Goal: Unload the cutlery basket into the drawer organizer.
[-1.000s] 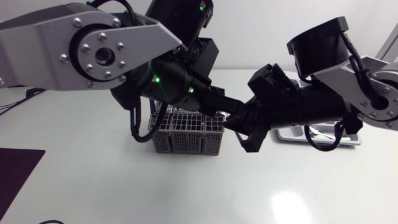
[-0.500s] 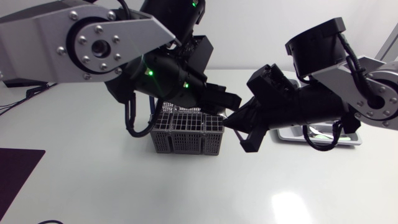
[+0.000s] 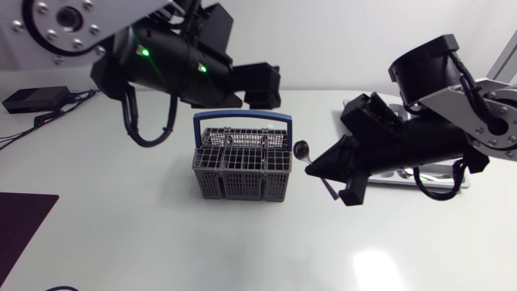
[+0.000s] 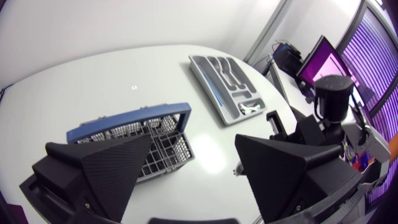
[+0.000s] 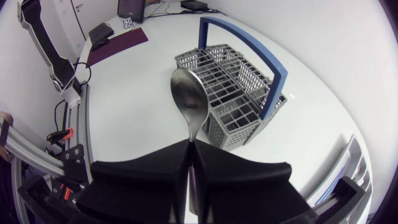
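A grey cutlery basket [image 3: 242, 168] with a blue handle [image 3: 243, 117] stands mid-table. Just right of it my right gripper [image 3: 316, 165] is shut on a spoon [image 3: 301, 149], its bowl pointing toward the basket and a purple handle end [image 3: 332, 188] sticking out behind. The right wrist view shows the spoon [image 5: 189, 104] clamped between the shut fingers [image 5: 155, 163], above the basket [image 5: 239, 93]. My left gripper [image 3: 261, 83] hangs open and empty above the basket's far side. From the left wrist, its fingers [image 4: 115, 168] spread wide over the basket [image 4: 137, 138].
The grey drawer organizer [image 4: 227, 87] lies at the table's right, mostly hidden behind my right arm in the head view [image 3: 440, 181]. A dark mat [image 3: 20, 222] covers the near left corner. Cables and a black box [image 3: 32, 99] sit at the far left.
The two grippers met above the basket. My left gripper opened and drew back up and to the left. My right gripper closed on the spoon and moved slightly right with it.
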You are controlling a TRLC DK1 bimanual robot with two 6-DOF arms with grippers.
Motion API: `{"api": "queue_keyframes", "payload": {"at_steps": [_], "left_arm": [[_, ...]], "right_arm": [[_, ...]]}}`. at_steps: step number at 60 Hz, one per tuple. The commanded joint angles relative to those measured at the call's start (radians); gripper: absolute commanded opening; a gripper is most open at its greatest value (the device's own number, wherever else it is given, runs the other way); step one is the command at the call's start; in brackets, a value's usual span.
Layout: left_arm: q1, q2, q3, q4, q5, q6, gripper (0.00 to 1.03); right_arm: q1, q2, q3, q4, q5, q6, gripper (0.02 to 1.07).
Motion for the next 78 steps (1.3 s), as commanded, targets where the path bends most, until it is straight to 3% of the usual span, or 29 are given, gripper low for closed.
{"api": "queue_keyframes", "payload": {"at_steps": [1, 20, 42, 62, 78], "left_arm": [[0.023, -0.033, 0.03, 0.013, -0.004, -0.024, 0.99], [0.1, -0.088, -0.035, 0.024, -0.003, -0.005, 0.99], [0.168, -0.202, -0.127, 0.091, 0.043, 0.01, 0.99], [0.243, -0.306, -0.3, 0.168, 0.042, 0.111, 0.99], [0.284, -0.427, -0.499, 0.268, 0.01, 0.217, 0.99]], "right_arm": [[-0.07, -0.007, -0.024, -0.042, -0.028, -0.104, 0.07], [-0.438, 0.091, 0.039, -0.265, -0.135, -0.5, 0.07], [-0.767, 0.381, 0.218, -0.404, -0.144, -0.891, 0.07], [-0.928, 0.66, 0.455, -0.383, -0.047, -1.078, 0.07], [-0.897, 0.696, 0.395, -0.141, 0.104, -1.111, 0.08]]}}
